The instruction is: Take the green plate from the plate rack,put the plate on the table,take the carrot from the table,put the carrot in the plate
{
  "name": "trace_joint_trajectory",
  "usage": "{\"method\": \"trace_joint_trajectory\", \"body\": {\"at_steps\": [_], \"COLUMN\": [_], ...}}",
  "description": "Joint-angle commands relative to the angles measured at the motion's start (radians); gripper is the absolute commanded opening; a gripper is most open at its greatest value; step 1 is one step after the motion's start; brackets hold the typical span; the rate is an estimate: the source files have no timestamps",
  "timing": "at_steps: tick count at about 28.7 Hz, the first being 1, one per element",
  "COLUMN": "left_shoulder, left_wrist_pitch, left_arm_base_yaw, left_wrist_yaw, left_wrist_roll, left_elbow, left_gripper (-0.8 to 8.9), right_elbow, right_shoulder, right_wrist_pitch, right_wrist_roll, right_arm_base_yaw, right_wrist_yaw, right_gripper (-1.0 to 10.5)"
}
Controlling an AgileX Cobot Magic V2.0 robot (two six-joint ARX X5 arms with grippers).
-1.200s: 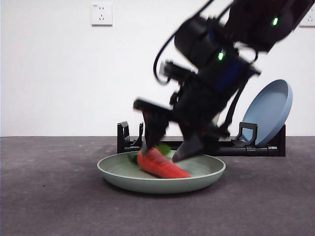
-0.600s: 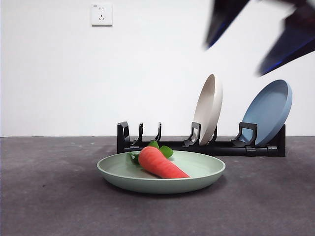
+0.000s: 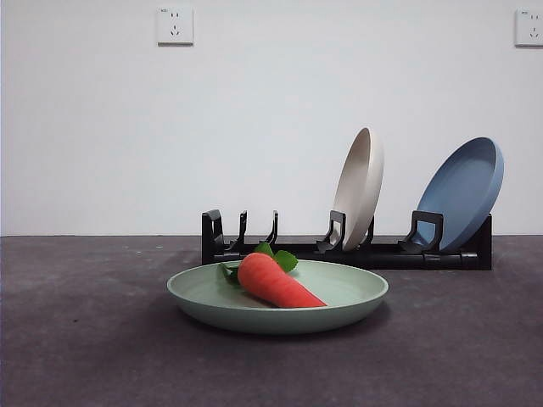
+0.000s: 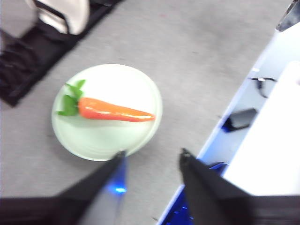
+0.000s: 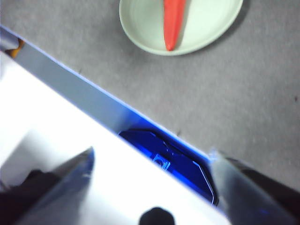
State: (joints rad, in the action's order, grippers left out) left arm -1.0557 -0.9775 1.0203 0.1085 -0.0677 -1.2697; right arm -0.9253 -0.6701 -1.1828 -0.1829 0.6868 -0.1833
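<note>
In the front view no arm shows at all; the smooth orange-red toy carrot with green leaves [image 3: 273, 281] lies inside the shallow matte sage-green round plate [image 3: 204, 298], which sits flat on the dark grey mottled worktop [image 3: 85, 339] just in front of the long low black pronged plate rack [image 3: 222, 242], where a beige plate [image 3: 360, 186] and a blue plate [image 3: 462, 192] stand in slots. The carrot's long axis runs slantwise here, leafy thick end toward the rack and the tip toward the camera. It looks like light, rigid, glossy plastic, so I judge it somewhat slippery and best gripped across the thick part of its body, near the leaves; the plate looks stiff and light, with a raised rim that offers the natural hold. In the left wrist view the left claw [image 4: 152, 157] hangs high above the worktop, jaws apart and holding nothing, with the green plate [image 4: 101, 140] just beyond its tips and the carrot [image 4: 115, 110] lying crosswise to the jaws' reach. In the right wrist view the right claw [image 5: 150, 157] is also wide open and empty, over the worktop's edge, with the plate [image 5: 140, 28] and carrot [image 5: 173, 23] well ahead, the carrot's tip pointing back toward this claw. Both task steps look finished.
</note>
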Motion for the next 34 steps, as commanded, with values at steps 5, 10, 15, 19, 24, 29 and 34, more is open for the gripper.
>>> {"method": "trace_joint_trajectory", "body": {"at_steps": [5,10,15,19,24,29,34], "left_shoulder": [0.0,0.0,0.0,0.0,0.0,0.025,0.102], "left_wrist_pitch": [-0.011,-0.011,-0.011,-0.011,-0.011,-0.012,0.145], "left_arm_base_yaw": [-0.001,-0.001,-0.001,-0.001,-0.001,-0.023,-0.175], "left_wrist_yaw": [-0.012,-0.009,-0.007,-0.007,-0.009,0.035,0.067], "left_wrist_roll": [-0.018,-0.018,-0.017,-0.018,-0.017,0.057,0.214], "left_elbow": [0.003,0.003,0.003,0.003,0.003,0.003,0.015], "left_gripper": [-0.08,-0.03,-0.03,-0.03,-0.03,-0.03,-0.03], "right_elbow": [0.006,0.006,0.006,0.006,0.006,0.006,0.006], "right_shoulder": [0.038,0.038,0.038,0.038,0.038,0.038,0.038], "right_wrist_pitch": [-0.015,-0.016,-0.016,-0.016,-0.016,-0.016,-0.016], "right_wrist_roll": [0.008,0.008,0.008,0.008,0.008,0.008,0.008], "right_arm_base_yaw": [0.002,0.002,0.002,0.002,0.002,0.002,0.002], "right_wrist_yaw": [0.0,0.002,0.002,0.002,0.002,0.002,0.002], "right_gripper": [-0.1,0.0,0.0,0.0,0.0,0.0,0.0]}}
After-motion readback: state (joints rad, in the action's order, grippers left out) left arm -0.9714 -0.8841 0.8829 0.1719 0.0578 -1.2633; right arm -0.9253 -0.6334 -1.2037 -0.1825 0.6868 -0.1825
